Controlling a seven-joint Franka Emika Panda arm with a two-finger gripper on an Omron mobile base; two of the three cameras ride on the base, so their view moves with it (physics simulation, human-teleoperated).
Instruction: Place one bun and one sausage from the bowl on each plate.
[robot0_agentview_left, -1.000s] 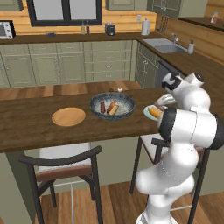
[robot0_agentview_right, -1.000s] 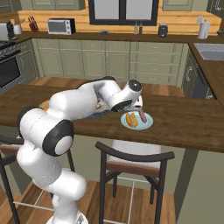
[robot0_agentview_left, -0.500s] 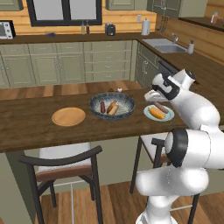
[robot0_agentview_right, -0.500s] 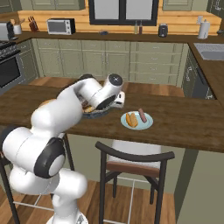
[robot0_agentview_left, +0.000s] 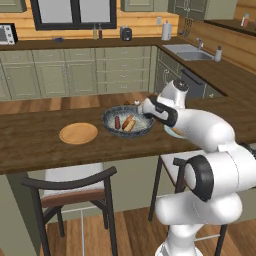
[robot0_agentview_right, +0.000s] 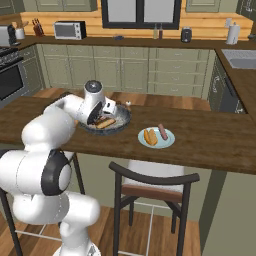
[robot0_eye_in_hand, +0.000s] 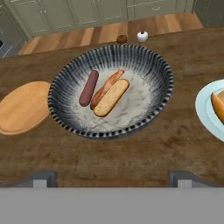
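The dark patterned bowl (robot0_eye_in_hand: 161, 77) holds a dark sausage (robot0_eye_in_hand: 89, 88) and the two halves of a split bun (robot0_eye_in_hand: 112, 97) lying side by side. To its left lies the bare tan wood plate (robot0_eye_in_hand: 22, 107). On the other side, the pale blue-green plate (robot0_agentview_right: 156, 142) carries a bun (robot0_agentview_right: 149, 136) and a sausage (robot0_agentview_right: 162, 132). My gripper (robot0_eye_in_hand: 112, 178) hangs open and empty above the bowl's near-right rim, fingers spread wide. From the left base view the gripper (robot0_agentview_left: 143, 107) sits over the bowl (robot0_agentview_left: 108, 122), and the arm hides most of the blue-green plate.
Two small shakers, one brown (robot0_eye_in_hand: 122, 39) and one white (robot0_eye_in_hand: 142, 36), stand just beyond the bowl. A stool (robot0_agentview_left: 70, 185) sits under the counter's front edge below the wood plate (robot0_agentview_left: 78, 133). Another stool (robot0_agentview_right: 152, 182) stands below the blue-green plate.
The arm has swung left from over the blue-green plate to above the bowl. The bun and sausage stay on that plate; the gripper is empty.
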